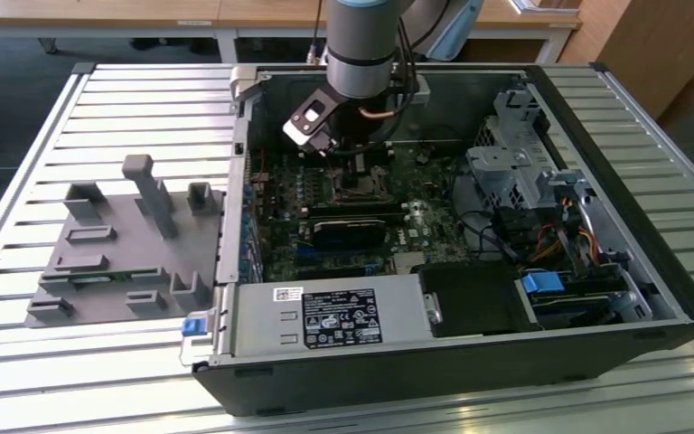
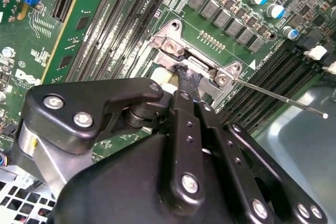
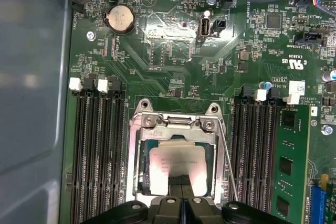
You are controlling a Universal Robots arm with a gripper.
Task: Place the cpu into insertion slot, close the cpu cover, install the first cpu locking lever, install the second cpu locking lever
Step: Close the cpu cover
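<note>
The cpu (image 3: 176, 162), a pale silvery square, lies in the insertion slot (image 3: 143, 167) on the green motherboard. The cpu cover (image 3: 137, 145), a thin metal frame, lies flat around it. My gripper (image 3: 179, 180) is shut, its dark tips resting together on the cpu's near edge. In the second wrist view the gripper (image 2: 186, 80) touches the cover's edge (image 2: 173, 45) between two screws. One thin locking lever (image 2: 278, 98) sticks out free from the socket's corner over the memory slots; the first wrist view has this lever (image 3: 227, 161) alongside the cover. In the exterior view the gripper (image 1: 361, 174) hangs just above the insertion slot (image 1: 357, 188).
The open computer case (image 1: 636, 271) lies on a slatted table (image 1: 33, 362). Memory slots (image 3: 97, 145) flank the socket. A black card (image 1: 347, 231), a power supply (image 1: 323, 316), a drive cage (image 1: 516, 172) and cables (image 1: 564, 240) crowd the case. A grey fixture (image 1: 130, 244) stands at the exterior view's left.
</note>
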